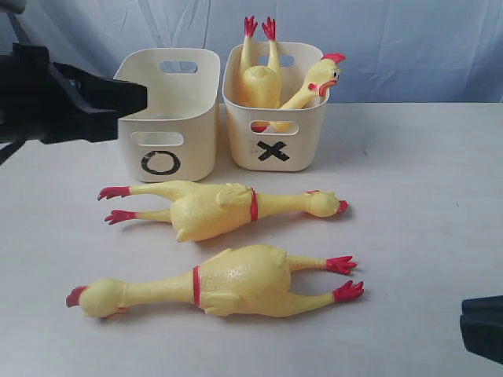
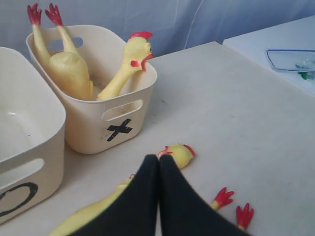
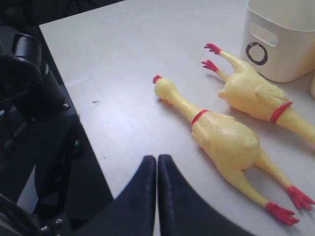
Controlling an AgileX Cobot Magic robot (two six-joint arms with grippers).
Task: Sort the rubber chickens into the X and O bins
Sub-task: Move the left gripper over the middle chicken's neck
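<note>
1. Left gripper (image 2: 158, 164): fingers pressed together, holding nothing. I see it raised on the left, tip near the O bin (image 1: 196, 133). The far chicken (image 1: 220, 208) lies below it, head well to the right of the fingertips.
2. Right gripper (image 3: 157, 164): closed too, empty. It sits high at the near right of the table (image 1: 424, 204), well apart from the near chicken (image 1: 236, 283), whose feet point its way.
3. Count: four chickens. Two lie flat on the table, heads opposite ways. The other two are in the X bin (image 1: 244, 133), one feet up, one head up. Two bins, side by side.
</note>
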